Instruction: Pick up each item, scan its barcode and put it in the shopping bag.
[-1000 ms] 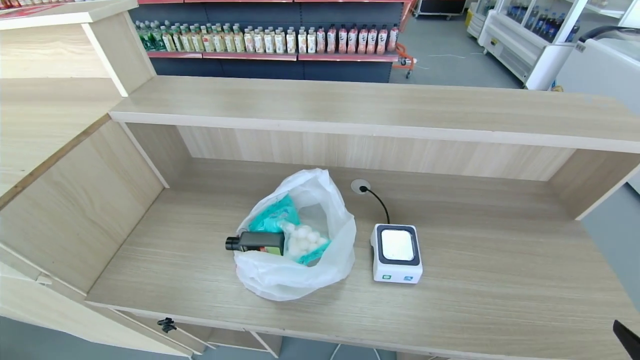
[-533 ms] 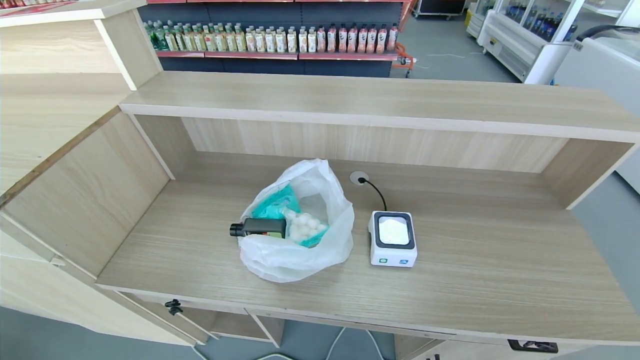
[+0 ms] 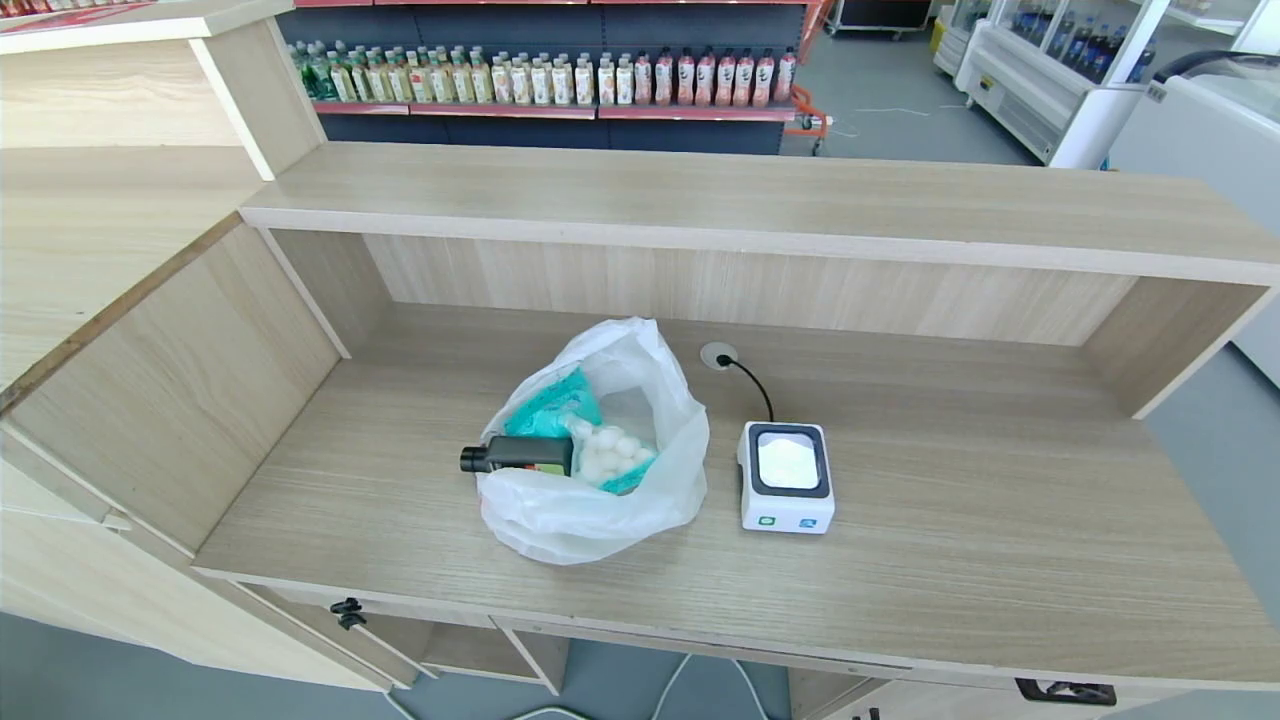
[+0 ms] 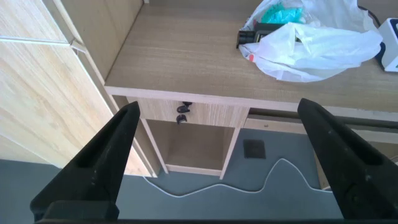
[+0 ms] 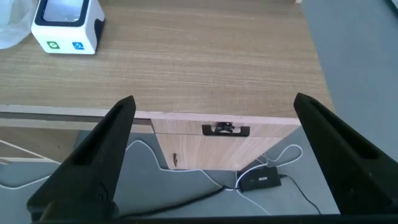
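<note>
The white shopping bag (image 3: 580,525) sits left of centre on the counter (image 3: 980,520), a dark bottle (image 3: 515,456) lying over its left rim and a teal packet (image 3: 550,405) inside; the scanner (image 3: 787,476) stands just to its right, not touching. Walls close the counter at left and far side, and a broad stretch of wood runs right of the scanner. The left gripper (image 4: 219,107) and right gripper (image 5: 216,101) hang off the near edge, below it, jaws spread wide and holding nothing
</note>
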Available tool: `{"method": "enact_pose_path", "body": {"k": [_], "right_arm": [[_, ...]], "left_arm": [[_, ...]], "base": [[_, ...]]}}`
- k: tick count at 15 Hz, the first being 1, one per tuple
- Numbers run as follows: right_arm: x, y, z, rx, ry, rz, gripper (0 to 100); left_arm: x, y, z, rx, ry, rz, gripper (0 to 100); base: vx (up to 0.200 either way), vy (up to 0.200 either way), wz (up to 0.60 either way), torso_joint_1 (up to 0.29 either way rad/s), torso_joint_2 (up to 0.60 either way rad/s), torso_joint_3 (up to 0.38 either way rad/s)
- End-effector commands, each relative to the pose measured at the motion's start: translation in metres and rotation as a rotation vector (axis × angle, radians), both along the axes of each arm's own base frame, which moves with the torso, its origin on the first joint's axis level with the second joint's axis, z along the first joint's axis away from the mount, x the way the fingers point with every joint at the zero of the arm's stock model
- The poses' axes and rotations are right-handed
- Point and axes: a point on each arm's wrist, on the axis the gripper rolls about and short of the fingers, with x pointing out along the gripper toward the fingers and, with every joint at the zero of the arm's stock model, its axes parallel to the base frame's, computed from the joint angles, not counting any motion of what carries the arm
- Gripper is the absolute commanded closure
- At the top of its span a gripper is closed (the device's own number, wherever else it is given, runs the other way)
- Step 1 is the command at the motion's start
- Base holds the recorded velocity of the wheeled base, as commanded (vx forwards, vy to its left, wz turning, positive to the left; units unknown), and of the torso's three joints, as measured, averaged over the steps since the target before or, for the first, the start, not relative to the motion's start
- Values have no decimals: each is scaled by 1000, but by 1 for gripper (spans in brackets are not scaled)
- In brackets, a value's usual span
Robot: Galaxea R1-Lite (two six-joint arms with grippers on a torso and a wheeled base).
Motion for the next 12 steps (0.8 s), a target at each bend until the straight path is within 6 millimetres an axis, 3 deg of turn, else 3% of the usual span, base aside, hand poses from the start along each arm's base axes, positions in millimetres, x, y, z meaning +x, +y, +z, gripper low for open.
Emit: {"method": "enact_pose_path", "body": {"k": [1, 2, 12], "right_arm": [[0, 0, 0, 4, -4, 0, 0], [0, 0, 0, 4, -4, 0, 0], [0, 0, -1, 49, -20, -5, 0]], "left_arm": [[0, 0, 0, -2, 0, -1, 0], [0, 0, 0, -4, 0, 0, 0], [0, 0, 0, -5, 0, 2, 0]], "base": [[200, 0, 0, 2, -2, 2], [200, 0, 0, -17, -7, 2], [0, 0, 0, 0, 0, 0]]}}
